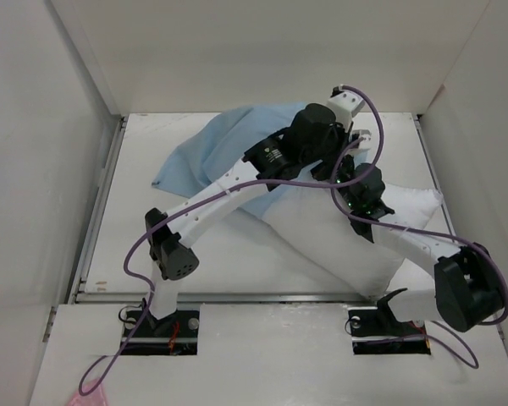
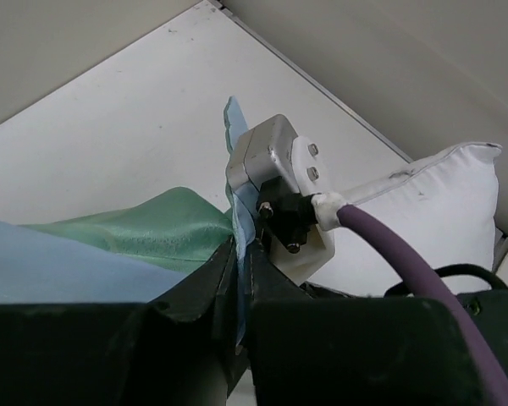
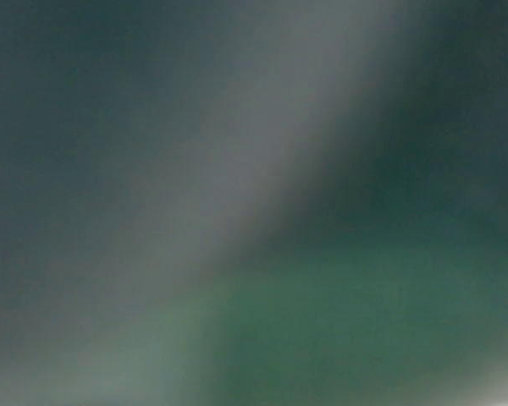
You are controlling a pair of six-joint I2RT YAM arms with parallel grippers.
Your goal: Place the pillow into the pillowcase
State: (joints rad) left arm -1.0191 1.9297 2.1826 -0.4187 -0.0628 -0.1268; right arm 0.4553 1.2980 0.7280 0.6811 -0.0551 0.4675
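Pinching a thin fold of the pillowcase [image 2: 85, 254] between nearly closed fingers [image 2: 195, 296], the left gripper [image 2: 241, 258] holds the cloth up over the far middle of the table [image 1: 237, 262], with the matte blue and shiny green faces both showing beside it. The pillow [image 1: 347, 245] lies bare on the table to the near right of the pillowcase, its far end under the crossed arms. The right gripper [image 1: 356, 178] sits over that end, just beside the left one; its wrist view is a green-grey blur, so its finger state cannot be told.
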